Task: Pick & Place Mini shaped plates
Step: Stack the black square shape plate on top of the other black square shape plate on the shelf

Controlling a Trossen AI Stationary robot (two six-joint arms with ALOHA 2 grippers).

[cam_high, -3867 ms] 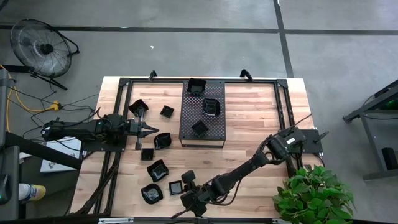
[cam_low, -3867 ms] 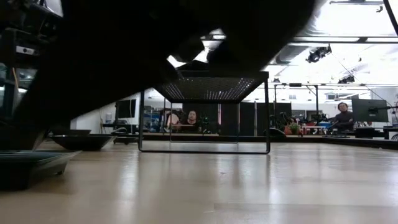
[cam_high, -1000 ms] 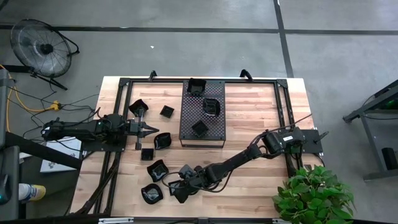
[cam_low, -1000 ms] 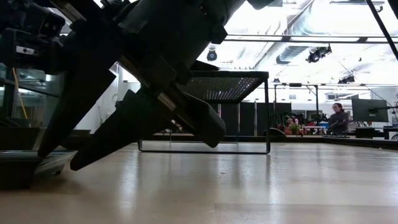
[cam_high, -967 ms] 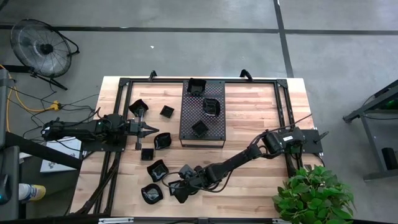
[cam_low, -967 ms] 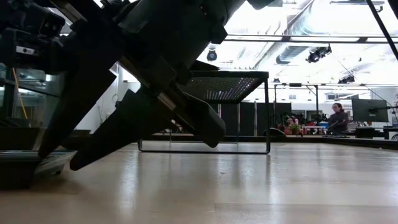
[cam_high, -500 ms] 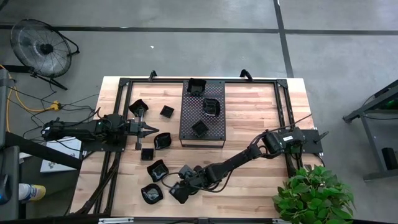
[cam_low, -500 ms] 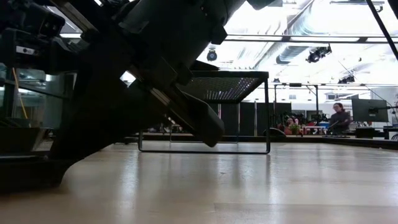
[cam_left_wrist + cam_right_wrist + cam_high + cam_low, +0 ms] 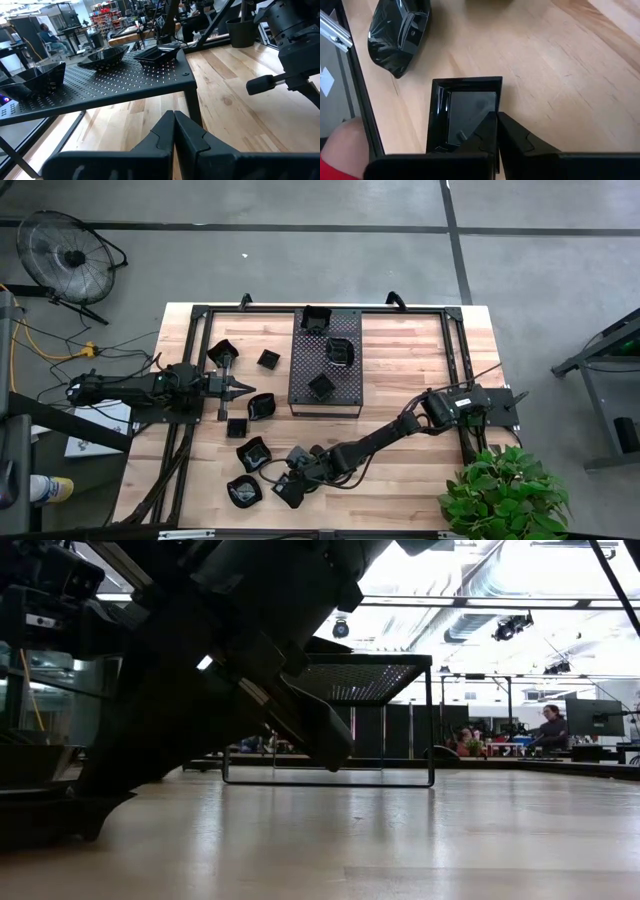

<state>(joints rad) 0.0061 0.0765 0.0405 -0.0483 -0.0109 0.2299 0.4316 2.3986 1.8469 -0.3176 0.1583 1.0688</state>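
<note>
- The right gripper point(image 9: 497, 131) is down at the near edge of the table point(image 9: 400, 370), its fingers pinched together over one side wall of a small square plate point(image 9: 465, 112). The plate sits flat on the wood and is not yet lifted.
- The bite is thin and sits on one side only. In my judgement, the glossy wall can slide out as the arm rises, and the plate then drops back or flips.
- If the fingers have met beside the wall and not around it, the arm comes up with nothing; the wrist view does not settle this fully.
- A rounded plate point(image 9: 400, 35) lies near, close to the black frame bar point(image 9: 355, 95). A sideways swing on the way up can knock it or scrape the bar.
- The perforated tray point(image 9: 325, 362) stands raised on legs near the middle of the table and already carries three plates point(image 9: 340, 352). A low carry can strike its rim, and a careless drop can land on those plates.
- More plates point(image 9: 252, 452) lie scattered on the wood between the arms.
- The left gripper point(image 9: 174, 131) waits closed and empty just beside the tray's left edge. A wide path there can bring the two arms together.
</note>
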